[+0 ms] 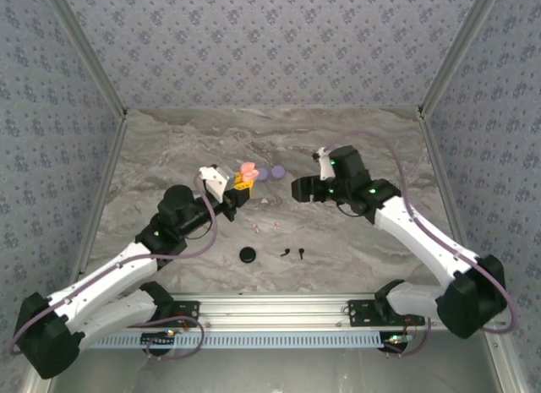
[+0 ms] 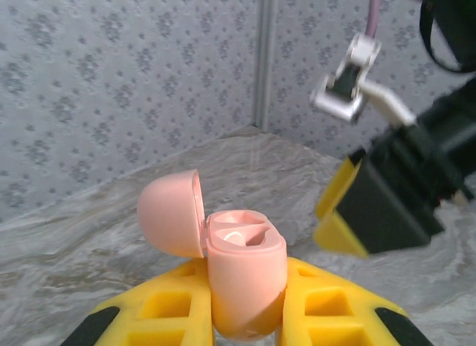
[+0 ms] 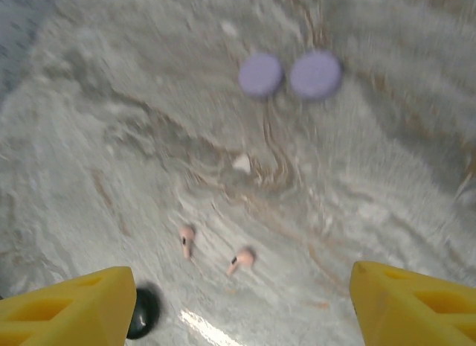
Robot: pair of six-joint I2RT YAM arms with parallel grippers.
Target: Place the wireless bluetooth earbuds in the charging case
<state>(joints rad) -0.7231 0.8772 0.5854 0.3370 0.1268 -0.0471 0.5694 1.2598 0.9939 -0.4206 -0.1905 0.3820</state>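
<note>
My left gripper (image 2: 246, 316) is shut on the pale pink charging case (image 2: 245, 275), held upright above the table with its lid (image 2: 171, 212) swung open to the left. From above, the case (image 1: 248, 169) sits at the tip of the left gripper (image 1: 242, 188). Two pale pink earbuds (image 3: 186, 240) (image 3: 242, 259) lie loose on the marble below my right gripper (image 3: 242, 312). Its yellow fingers (image 3: 71, 309) stand wide open with nothing between them. The right gripper (image 1: 298, 188) hovers just right of the held case.
An open lilac case (image 3: 260, 74) lies as two round halves beyond the pink earbuds. A black round case (image 1: 247, 255) and two black earbuds (image 1: 286, 253) (image 1: 300, 252) lie nearer the front. Patterned walls close in the table (image 1: 380, 148).
</note>
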